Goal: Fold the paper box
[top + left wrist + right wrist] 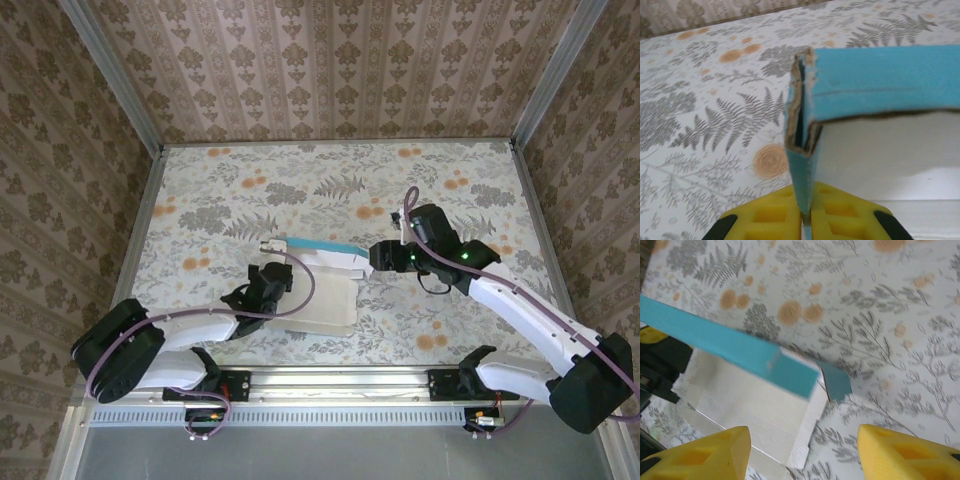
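Note:
The paper box lies in the middle of the table, white face up, with a turquoise wall raised along its far side. My left gripper is at the wall's left end. In the left wrist view its yellow fingers are shut on a thin blue side flap that meets the long blue wall at a frayed corner. My right gripper hovers at the box's right end. Seen from the right wrist, the right gripper is open above the white panel, near a small blue flap.
The floral tablecloth covers the table, and patterned walls close it in on three sides. A metal rail runs along the near edge, where both arm bases are bolted. Bare cloth lies beyond the box and on either side of it.

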